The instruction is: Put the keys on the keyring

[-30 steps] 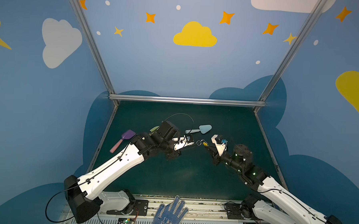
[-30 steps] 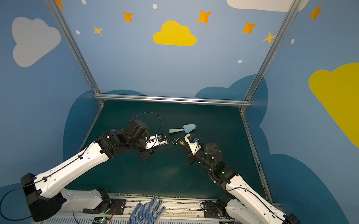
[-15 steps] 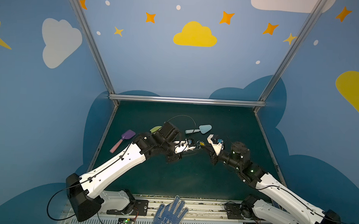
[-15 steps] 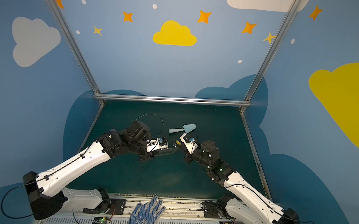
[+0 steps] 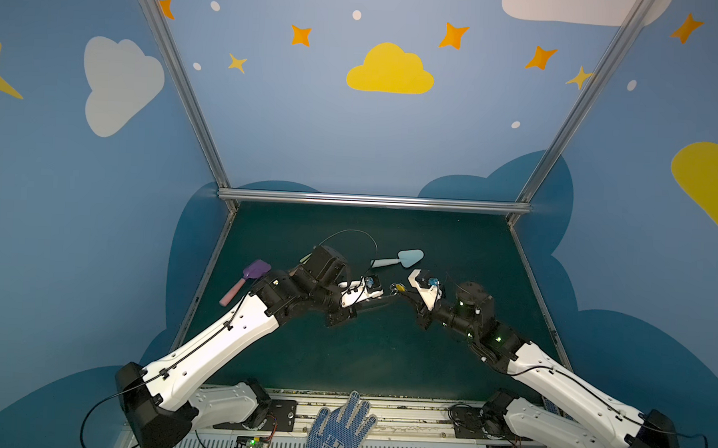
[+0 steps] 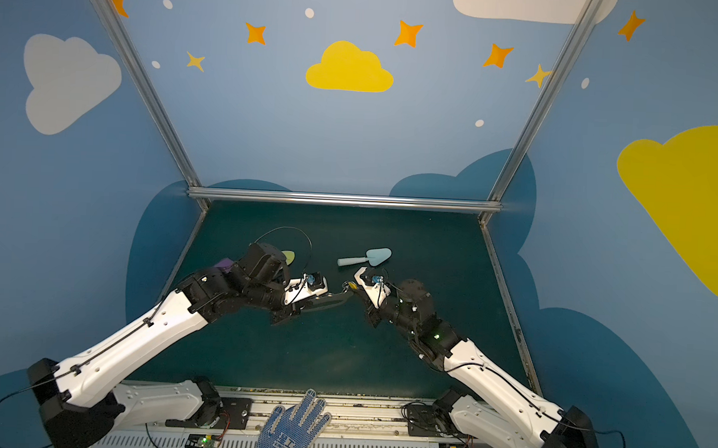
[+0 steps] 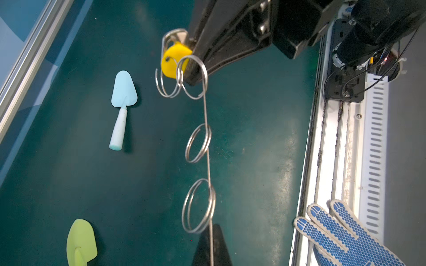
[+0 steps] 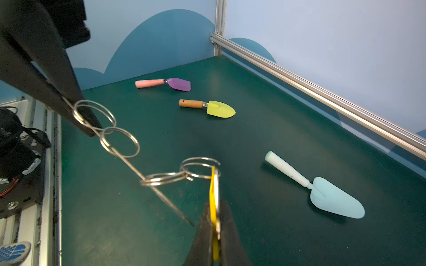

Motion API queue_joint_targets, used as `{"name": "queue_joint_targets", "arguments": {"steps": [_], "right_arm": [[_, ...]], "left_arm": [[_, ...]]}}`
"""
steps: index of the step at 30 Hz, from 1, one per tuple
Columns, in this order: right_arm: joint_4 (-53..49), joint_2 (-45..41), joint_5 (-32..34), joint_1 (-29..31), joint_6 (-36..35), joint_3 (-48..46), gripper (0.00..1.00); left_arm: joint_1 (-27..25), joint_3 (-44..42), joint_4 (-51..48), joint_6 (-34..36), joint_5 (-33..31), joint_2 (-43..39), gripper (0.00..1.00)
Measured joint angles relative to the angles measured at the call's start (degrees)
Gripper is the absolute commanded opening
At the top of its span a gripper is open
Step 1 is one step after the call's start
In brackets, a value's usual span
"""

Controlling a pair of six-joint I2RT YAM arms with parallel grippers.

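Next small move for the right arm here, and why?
Probably ease the right gripper, shut on the keys, a little toward the left gripper, which clamps the keyring, to feed the keys' split ring along the keyring's end ring. The two rings overlap, but whether they are linked I cannot tell.

On the green mat [image 5: 364, 358] lay a pale blue trowel [image 5: 408, 257], a pink-handled purple trowel [image 5: 256, 269] and a wooden-handled yellow-green trowel [image 8: 219, 109], apart. A blue-dotted glove [image 5: 340, 430] rested on the front rail [image 5: 415, 419].
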Motion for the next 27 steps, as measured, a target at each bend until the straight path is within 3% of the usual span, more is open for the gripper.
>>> {"name": "queue_joint_targets", "arguments": {"steps": [9, 10, 12, 15, 27], "right_arm": [[1.95, 1.27, -0.61, 0.20, 1.09, -0.70, 0.01], [2.40, 1.25, -0.61, 0.20, 1.40, -1.07, 0.08], [2.93, 1.25, 0.00, 0.22, 2.27, -1.73, 0.38], [1.86, 1.22, 3.21, -0.20, 3.69, -2.54, 0.56], [-1.42, -4.70, 9.64, -1.49, 9.03, -3.76, 0.57]], "left_arm": [[3.80, -1.07, 1.99, -2.86, 5.62, -1.75, 0.04], [4.11, -1.09, 2.10, -3.04, 6.10, -1.84, 0.04], [4.48, -1.09, 2.21, -3.23, 7.06, -1.92, 0.04], [4.44, -0.52, 1.68, -3.19, 7.89, -1.79, 0.04], [3.74, 0.92, 0.94, -6.12, 3.30, 4.48, 0.04]]}}
